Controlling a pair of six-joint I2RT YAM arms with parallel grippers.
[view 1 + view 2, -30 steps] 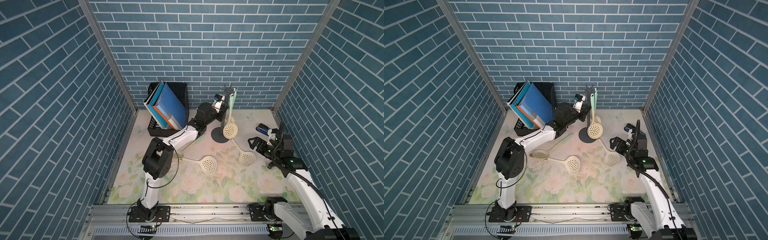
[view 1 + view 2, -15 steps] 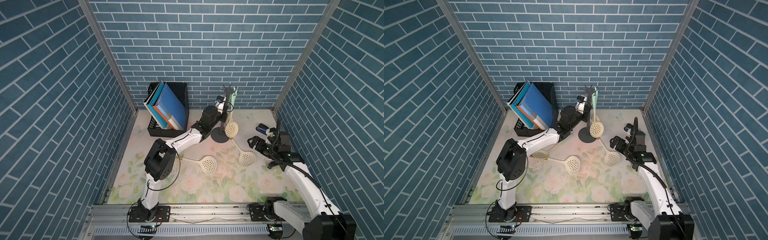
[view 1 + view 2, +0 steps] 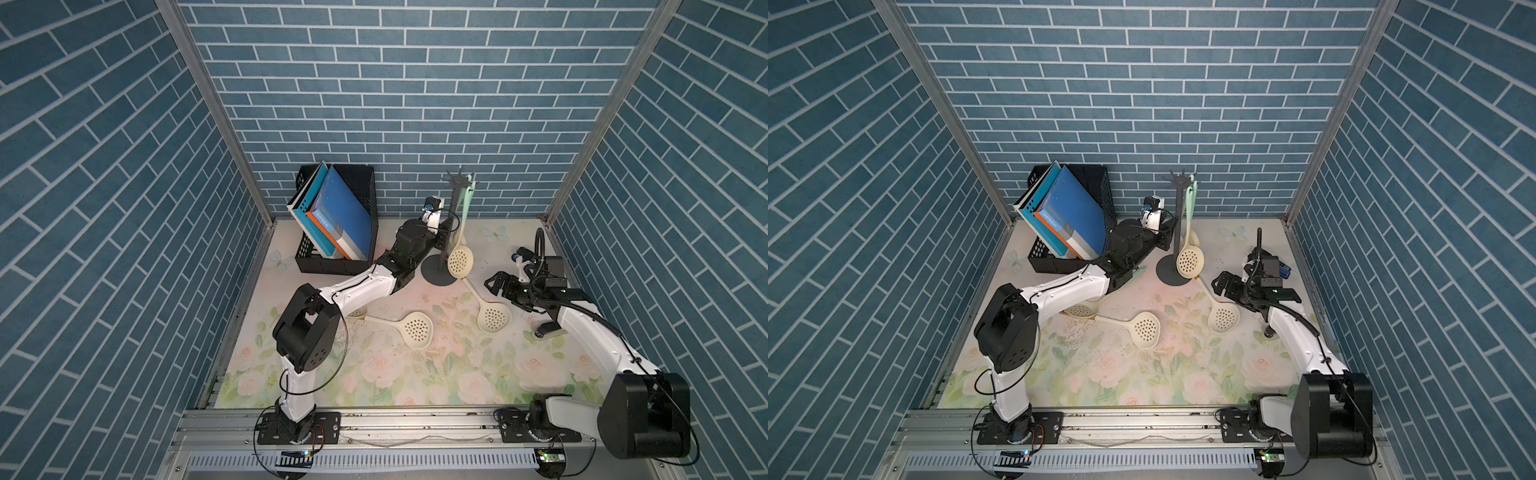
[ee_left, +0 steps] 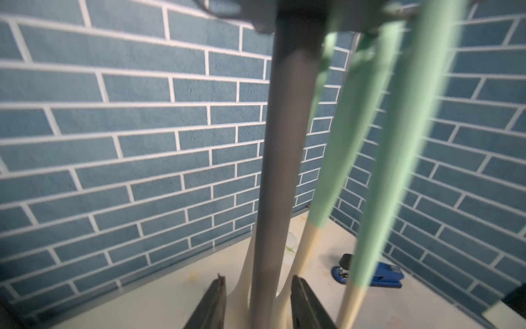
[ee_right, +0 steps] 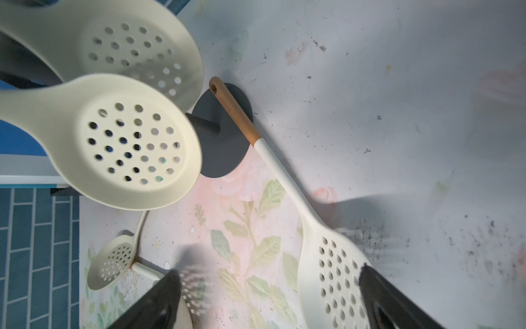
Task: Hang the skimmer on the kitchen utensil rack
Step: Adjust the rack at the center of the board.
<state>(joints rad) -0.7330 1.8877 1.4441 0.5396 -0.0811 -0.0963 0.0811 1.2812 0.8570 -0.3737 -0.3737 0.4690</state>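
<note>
Straddling the thin pole of the kitchen utensil rack (image 3: 454,199) at the far middle of the floral mat (image 3: 374,374), the left gripper (image 4: 256,277) is shown with jaws parted, a gap on each side and nothing held. Three green-handled skimmers (image 3: 459,261) are hung from the star crown on the rack's right side. A wood-handled skimmer (image 5: 284,176) is laid on the mat to the near right of the rack, its handle tip resting on the round base (image 5: 227,159), and the right gripper (image 3: 495,284) is held spread wide and empty above its bowl end. The tall stand could be rocked, and the hung skimmers shaken off, if the pole were clipped by a withdrawing left finger or the base dragged by the lifted handle.
</note>
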